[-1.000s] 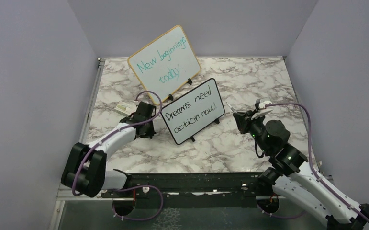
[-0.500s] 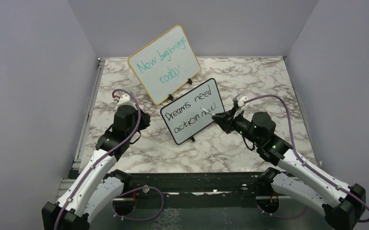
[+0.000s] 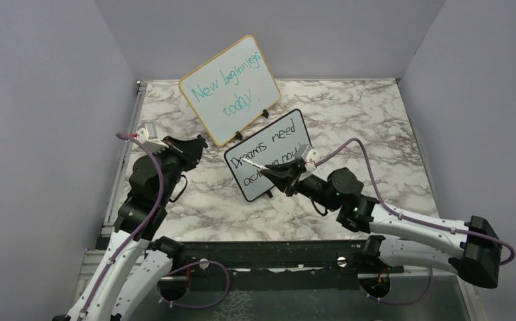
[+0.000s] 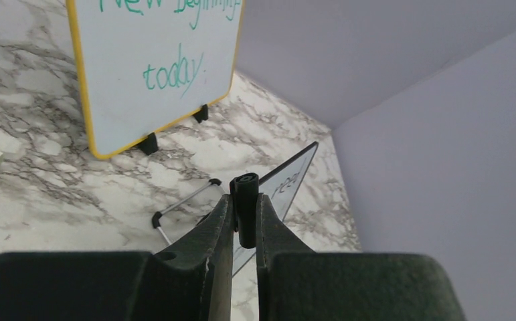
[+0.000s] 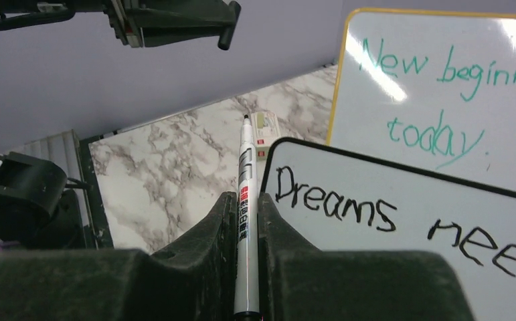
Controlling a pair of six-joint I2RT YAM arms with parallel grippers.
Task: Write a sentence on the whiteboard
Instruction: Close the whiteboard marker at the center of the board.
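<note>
A: Okay, top view first, where's the whiteboard [image 3: 253, 188]?

B: Mid table [image 3: 349, 120], propped on its feet, just in front of the larger board [image 3: 230, 88] with teal writing. The sentence [image 3: 282, 137] is two black lines; the right gripper [image 3: 275, 172] covers the middle of the lower one.

A: Right gripper state?

B: Clamped on a marker [image 3: 258, 165], tip over the "Dreams" end. Can't tell if it touches. Left gripper [image 3: 191, 146] is raised left of the board, apart from it.

A: Left wrist?

B: Left gripper [image 4: 244, 204] pinches a small black cap [image 4: 244, 194] upright between its fingers. Whiteboard [image 4: 288, 182] is edge-on beyond it, larger board [image 4: 154, 67] upper left.

A: Right wrist?

B: Right gripper [image 5: 245, 207] squeezes the marker [image 5: 245, 227], tip pointing away, just beside the whiteboard's [image 5: 402, 267] left edge. The sentence [image 5: 335, 204] reads "Dreams nee", cut by the frame.
</note>
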